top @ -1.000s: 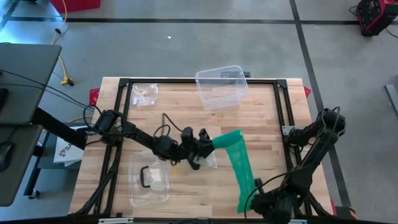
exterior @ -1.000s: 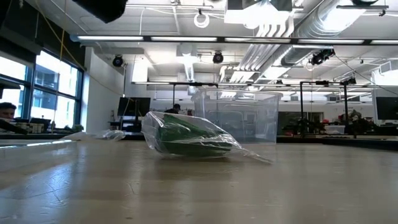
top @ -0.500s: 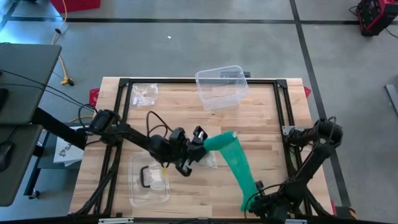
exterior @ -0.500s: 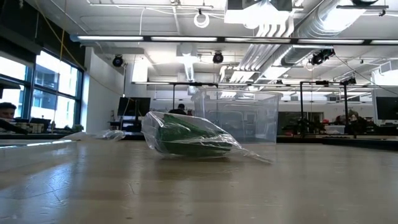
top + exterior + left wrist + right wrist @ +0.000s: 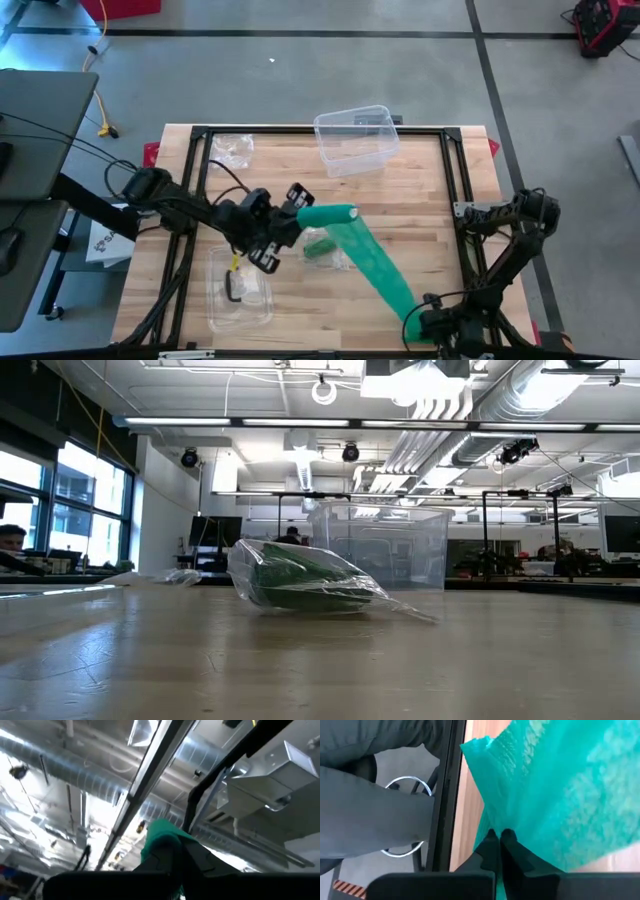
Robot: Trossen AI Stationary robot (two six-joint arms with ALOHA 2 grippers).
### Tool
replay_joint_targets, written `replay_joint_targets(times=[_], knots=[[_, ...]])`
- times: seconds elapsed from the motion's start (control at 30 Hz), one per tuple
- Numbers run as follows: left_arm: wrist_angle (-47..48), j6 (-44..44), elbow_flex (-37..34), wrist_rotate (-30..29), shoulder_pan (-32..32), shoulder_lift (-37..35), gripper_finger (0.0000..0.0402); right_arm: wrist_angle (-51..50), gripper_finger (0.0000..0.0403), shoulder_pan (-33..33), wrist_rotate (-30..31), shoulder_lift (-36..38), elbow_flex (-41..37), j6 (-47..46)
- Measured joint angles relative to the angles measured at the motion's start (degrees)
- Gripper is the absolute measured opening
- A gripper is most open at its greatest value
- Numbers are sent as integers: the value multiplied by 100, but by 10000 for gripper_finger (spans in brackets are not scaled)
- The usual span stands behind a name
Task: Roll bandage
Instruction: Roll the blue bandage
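A green bandage [image 5: 372, 262] stretches as a long strip slantwise over the table, from a rolled end [image 5: 328, 213] near the middle to its other end [image 5: 408, 308] at the near right. My left gripper [image 5: 298, 212] is shut on the rolled end, with its camera looking up at the ceiling. My right gripper [image 5: 424, 320] is shut on the other end near the table's front edge. A second green roll in a clear bag [image 5: 326, 249] lies on the table under the strip and also shows in the low view [image 5: 300, 580]. My left gripper pinches the bandage's rolled end [image 5: 161, 836] between its two shut fingers, coming from the table's left side. The end is lifted off the table and the strip runs from it toward the right gripper. My right gripper pinches the strip's other end [image 5: 496, 822] between its two shut fingers, at an edge of the cloth. The strip fans out wide beyond the fingertips and runs fairly straight toward the left gripper.
A clear plastic tub [image 5: 357, 138] stands at the far middle and shows in the low view [image 5: 380, 545]. A clear tray [image 5: 240, 290] with a black clip lies at the near left. An empty clear bag [image 5: 232, 150] lies at the far left. A black frame [image 5: 452, 170] edges the table.
My left gripper has gone toward the table's left and slightly far edge with the rolled end, turning as it went. The strip has been drawn out longer and now lies at a flatter slant. My right gripper has kept its hold, shifting slightly toward the right.
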State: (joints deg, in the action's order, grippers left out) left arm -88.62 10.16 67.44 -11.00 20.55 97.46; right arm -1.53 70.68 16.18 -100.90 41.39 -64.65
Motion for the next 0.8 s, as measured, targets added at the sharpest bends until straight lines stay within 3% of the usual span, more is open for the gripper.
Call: replay_joint_targets(times=[0.17, 0.4, 0.5, 0.67, 0.8], knots=[[325, -621, 0, -124, 114, -220, 5, -113, 0, 137, 30, 7, 54, -221], [1717, -1152, -17, -2196, 18, -147, 5, -992, 0, 19, 147, 455, 965, 827], [2543, -930, -15, -2720, -163, 61, 5, -1928, 0, -123, 513, 741, 1612, 1403], [3674, 176, -11, -2639, -342, 636, 5, -3494, 0, -306, 1564, 1198, 2852, 2490], [4044, 1065, -17, -2305, -315, 1309, 5, -5013, 0, -475, 2405, 1298, 3834, 2872]])
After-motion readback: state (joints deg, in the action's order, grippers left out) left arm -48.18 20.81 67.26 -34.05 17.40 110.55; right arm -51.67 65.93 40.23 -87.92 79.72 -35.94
